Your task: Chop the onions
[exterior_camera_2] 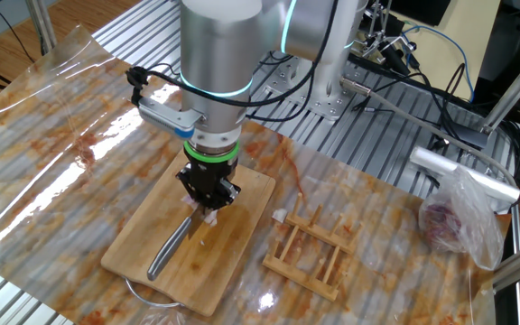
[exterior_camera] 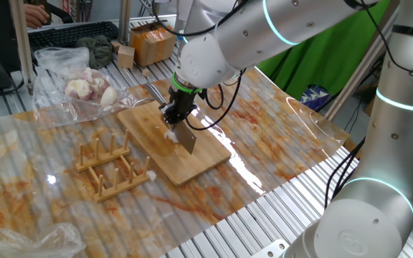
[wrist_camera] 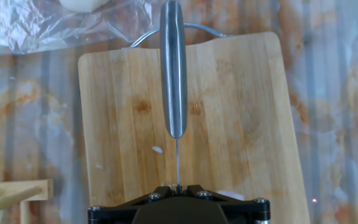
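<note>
The bamboo board (exterior_camera: 205, 156) (exterior_camera_2: 134, 248) (wrist_camera: 241, 112) lies on the plastic-covered table. My gripper (exterior_camera: 172, 118) (exterior_camera_2: 208, 200) (wrist_camera: 178, 186) hangs low over its middle, shut on the thin blade of a steel knife (exterior_camera: 187, 140) (wrist_camera: 174, 74). The knife's handle (exterior_camera_2: 168, 250) stretches away along the board toward the board's metal loop. Small white bits of the onions (exterior_camera: 170, 134) (exterior_camera_2: 209, 218) (wrist_camera: 158, 149) lie on the board just under and beside the blade. A further pale piece (wrist_camera: 230, 195) shows at the gripper's right edge.
A wooden rack (exterior_camera: 110, 165) (exterior_camera_2: 310, 253) (wrist_camera: 5, 196) lies beside the board. A clear plastic bag with whole peeled bulbs (exterior_camera: 84, 86) (wrist_camera: 73, 12) sits beyond the board's loop end. Another bag (exterior_camera_2: 459, 221) sits at the table's side, and a cardboard box (exterior_camera: 153, 43) stands at the back.
</note>
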Controlling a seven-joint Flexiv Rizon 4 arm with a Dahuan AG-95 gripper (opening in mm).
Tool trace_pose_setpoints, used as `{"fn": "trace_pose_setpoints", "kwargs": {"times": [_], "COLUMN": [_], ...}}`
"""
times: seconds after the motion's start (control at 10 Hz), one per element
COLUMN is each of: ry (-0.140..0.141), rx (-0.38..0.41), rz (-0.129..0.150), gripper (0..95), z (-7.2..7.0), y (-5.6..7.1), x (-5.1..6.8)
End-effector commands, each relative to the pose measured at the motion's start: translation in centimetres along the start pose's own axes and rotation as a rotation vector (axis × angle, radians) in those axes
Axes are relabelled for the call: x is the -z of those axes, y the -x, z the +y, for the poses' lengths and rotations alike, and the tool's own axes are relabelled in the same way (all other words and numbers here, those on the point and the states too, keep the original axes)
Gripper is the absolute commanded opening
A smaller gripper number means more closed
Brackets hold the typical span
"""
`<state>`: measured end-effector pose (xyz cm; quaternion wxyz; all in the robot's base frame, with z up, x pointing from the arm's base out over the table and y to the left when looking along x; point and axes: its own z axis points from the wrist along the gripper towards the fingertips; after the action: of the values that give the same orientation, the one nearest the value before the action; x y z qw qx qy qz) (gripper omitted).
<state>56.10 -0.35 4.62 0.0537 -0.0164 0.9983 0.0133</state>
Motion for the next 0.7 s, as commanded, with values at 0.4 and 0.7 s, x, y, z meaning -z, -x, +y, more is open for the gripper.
{"fn": "trace_pose_setpoints", "kwargs": {"times": [0.4, 0.7], "ry": [-0.001, -0.016], "rx": [-0.011, -0.008], "rz": [-0.011, 0.001], "gripper": [0.0, 0.0], "z": [0.2, 0.3], "y": [0.2, 0.3], "x": [-0.9, -0.2]}}
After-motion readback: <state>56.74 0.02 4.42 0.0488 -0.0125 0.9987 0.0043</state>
